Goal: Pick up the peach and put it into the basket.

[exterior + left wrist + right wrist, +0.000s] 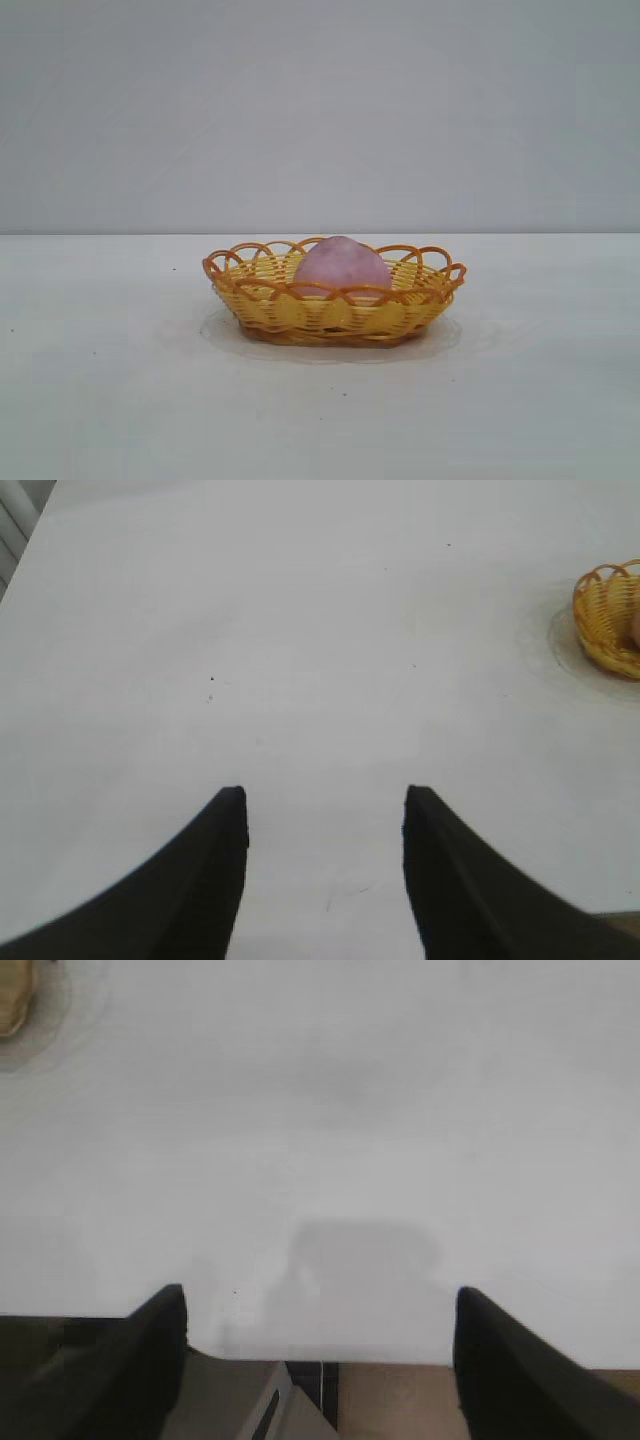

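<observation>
The pink-mauve peach (pixel 342 267) sits inside the yellow wicker basket (pixel 300 310) with an orange-brown looped rim, at the middle of the white table. Neither gripper shows in the exterior view. In the left wrist view my left gripper (pixel 325 798) is open and empty over bare table, far from the basket (pixel 605 615), which shows at that view's edge. In the right wrist view my right gripper (pixel 320 1300) is open and empty above the table's edge; a sliver of the basket (pixel 12 1010) shows in the far corner.
The white table (pixel 120 380) runs wide around the basket, with a plain grey wall behind. In the right wrist view the table's edge (pixel 330 1358) lies under the gripper, with floor and a stand part below it.
</observation>
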